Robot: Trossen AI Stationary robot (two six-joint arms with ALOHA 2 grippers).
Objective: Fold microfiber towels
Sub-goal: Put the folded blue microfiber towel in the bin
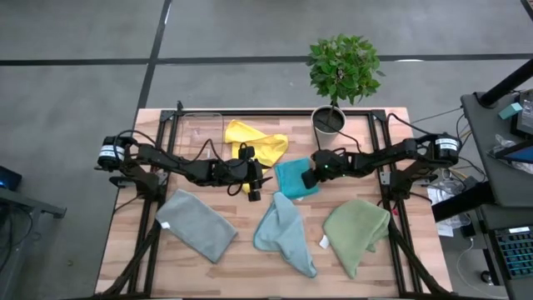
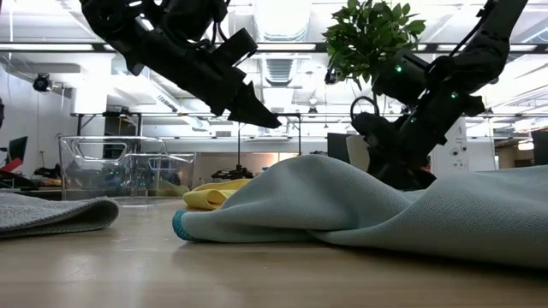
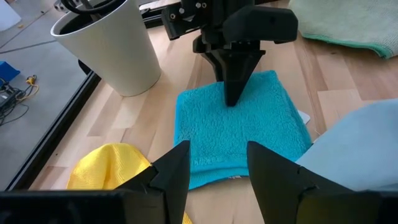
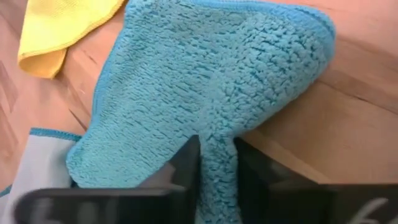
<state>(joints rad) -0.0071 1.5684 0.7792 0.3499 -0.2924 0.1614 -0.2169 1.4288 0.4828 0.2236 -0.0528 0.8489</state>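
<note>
The teal towel (image 1: 291, 179) lies folded flat at mid-table, also seen in the left wrist view (image 3: 242, 137). My right gripper (image 1: 310, 177) comes down on its right side and is shut on it. My left gripper (image 3: 217, 165) hovers open just left of that towel (image 1: 255, 190), with nothing between its fingers. Around them lie the yellow towel (image 1: 258, 142) at the far side, the grey towel (image 1: 196, 223) near left, the light blue towel (image 1: 285, 233) near middle and the olive green towel (image 1: 358, 233) near right. My right gripper pinches a raised ridge of the teal towel (image 4: 216, 163) between its two fingers (image 4: 186, 163), near the towel's right edge. The fingers slant down from the table's right side. The rest of the towel lies flat on the table; how many layers are caught I cannot tell.
A white pot (image 1: 328, 121) with a green plant stands just beyond the right gripper. A clear plastic bin (image 2: 124, 167) sits at the far left. The wooden table (image 1: 241, 267) shows bare strips along its near edge between the towels.
</note>
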